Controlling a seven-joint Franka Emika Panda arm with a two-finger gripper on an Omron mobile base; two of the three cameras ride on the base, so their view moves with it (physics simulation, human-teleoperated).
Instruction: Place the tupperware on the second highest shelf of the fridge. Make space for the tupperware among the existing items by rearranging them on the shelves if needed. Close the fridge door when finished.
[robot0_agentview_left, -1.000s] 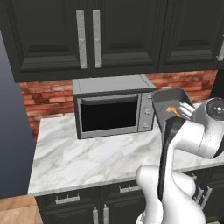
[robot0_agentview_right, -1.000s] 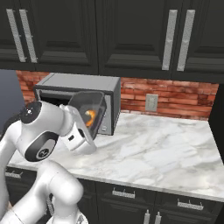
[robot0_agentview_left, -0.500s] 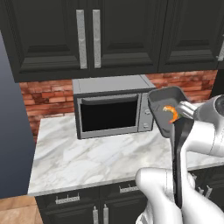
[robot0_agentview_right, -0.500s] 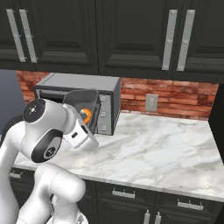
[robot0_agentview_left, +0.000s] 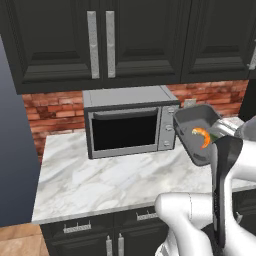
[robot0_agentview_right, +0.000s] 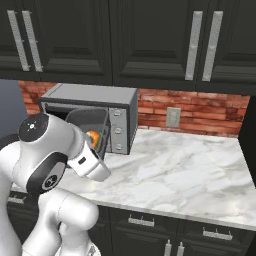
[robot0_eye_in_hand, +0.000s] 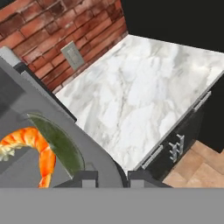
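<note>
Gripper clamped on the tupperware rim; container held tilted in the air at 3 o'clock of the microwave, above the counter. Pickup done. Left: reach fridge, shelve it, close door.

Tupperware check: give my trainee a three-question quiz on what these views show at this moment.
1. True or false: the tupperware is resting flat on the marble counter.
2. Multiple choice: the food visible inside it is (A) a red box and a jar, (B) an orange shrimp and a green piece, (C) a brownish loaf.
3. Fill in: the grey appliance standing on the counter against the brick wall is a ____.

Key: 1 false, the gripper is shut on its rim and holds it tilted above the counter. 2 B. 3 microwave.
</note>
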